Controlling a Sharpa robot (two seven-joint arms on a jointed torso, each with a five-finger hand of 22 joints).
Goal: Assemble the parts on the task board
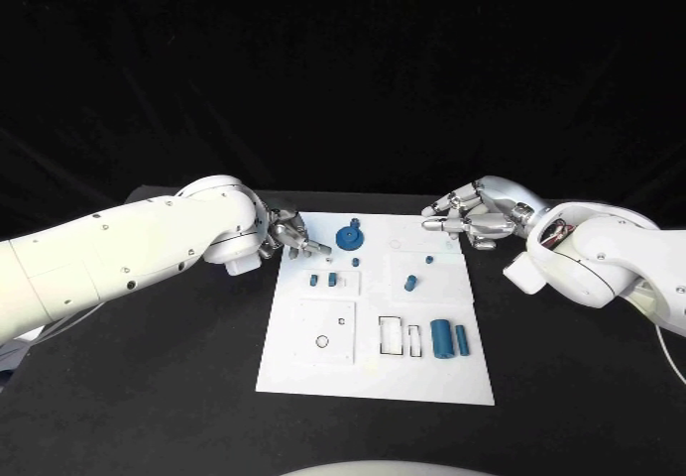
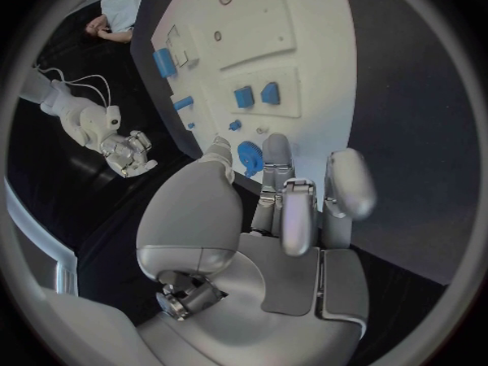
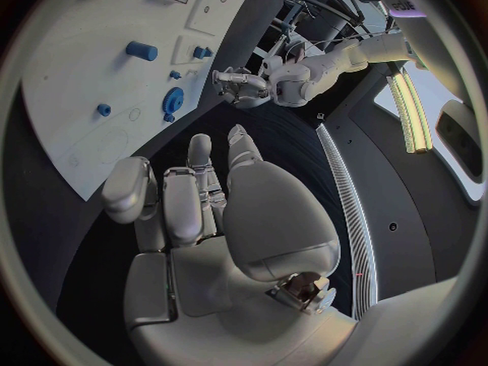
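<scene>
The white task board (image 1: 379, 327) lies in the middle of the black table. A blue round disc with a peg (image 1: 350, 237) stands near its far edge. Small blue pieces (image 1: 323, 280) sit left of centre, and another blue piece (image 1: 410, 283) lies to their right. Two blue cylinders (image 1: 452, 338) lie near the front right. My left hand (image 1: 287, 239) hovers at the board's far left corner, fingers apart and holding nothing; its fingertips (image 2: 276, 150) reach beside the disc (image 2: 249, 156). My right hand (image 1: 468, 219) hangs over the far right corner, holding nothing.
Outlined recesses (image 1: 399, 335) and a small ring mark (image 1: 322, 341) show on the board's front half. Black table (image 1: 158, 377) surrounds the board on all sides. In the right wrist view the left hand (image 3: 242, 87) is seen past the board (image 3: 81, 81).
</scene>
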